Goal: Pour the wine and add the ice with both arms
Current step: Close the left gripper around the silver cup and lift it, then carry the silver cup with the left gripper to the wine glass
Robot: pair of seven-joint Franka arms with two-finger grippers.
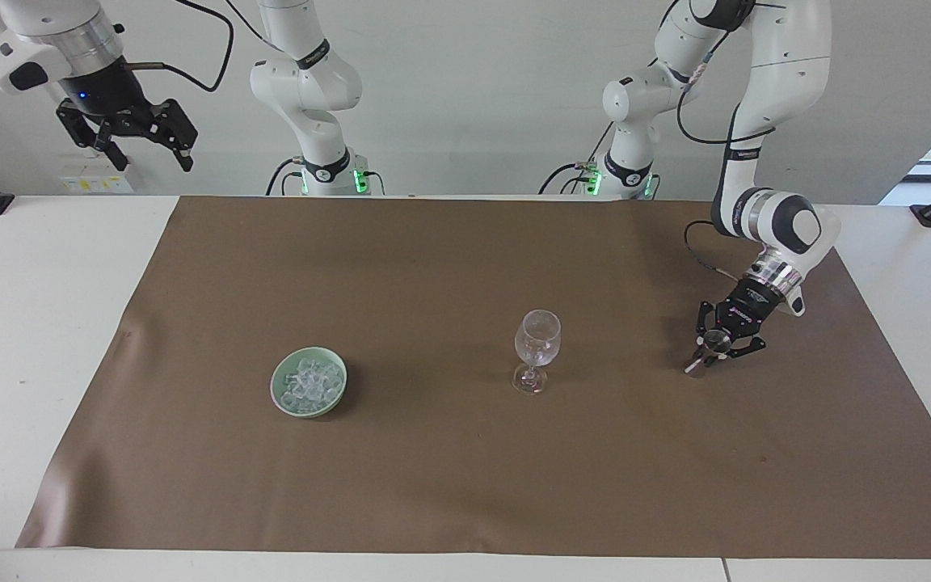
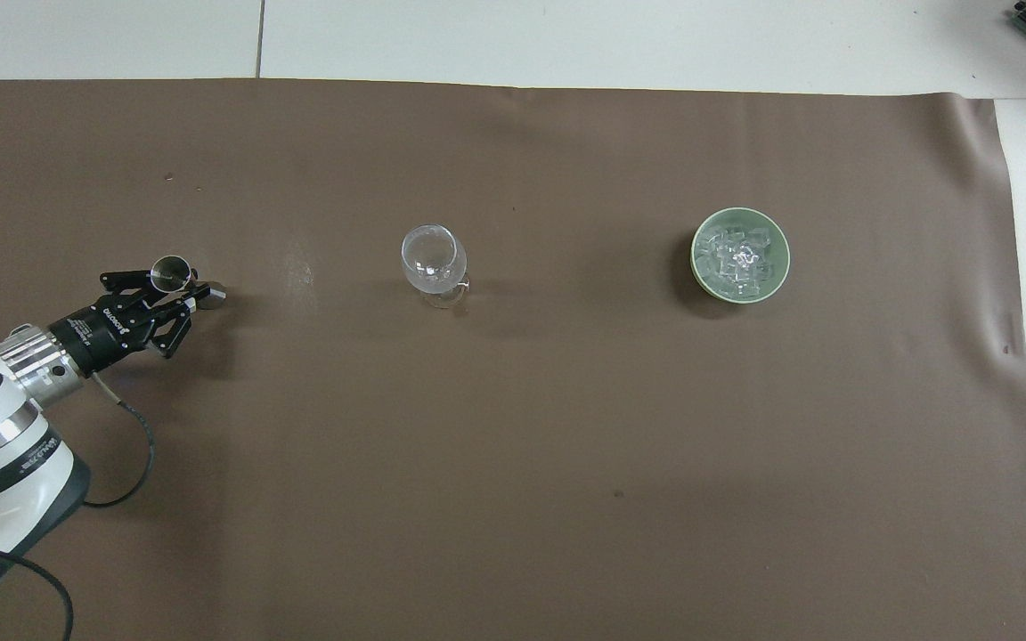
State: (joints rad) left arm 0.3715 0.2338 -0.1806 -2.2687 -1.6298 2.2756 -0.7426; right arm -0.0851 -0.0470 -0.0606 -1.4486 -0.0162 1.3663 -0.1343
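Observation:
A small metal measuring cup [image 1: 692, 367] [image 2: 170, 268] stands on the brown mat at the left arm's end of the table. My left gripper [image 1: 713, 350] [image 2: 182, 291] reaches down to it and is closing on the cup's narrow middle. An empty stemmed glass [image 1: 537, 338] [image 2: 430, 259] stands upright mid-table. The ice [image 1: 310, 380] [image 2: 738, 257] is heaped in a pale green bowl [image 1: 276, 391] [image 2: 696, 263] toward the right arm's end. My right gripper [image 1: 153, 158] waits open, high above the table's edge. No wine shows.
The brown mat [image 1: 433, 485] [image 2: 513, 499] covers most of the white table [image 1: 37, 339]. Wide bare stretches of mat separate cup, glass and bowl. A black cable [image 2: 134, 445] trails from the left wrist onto the mat.

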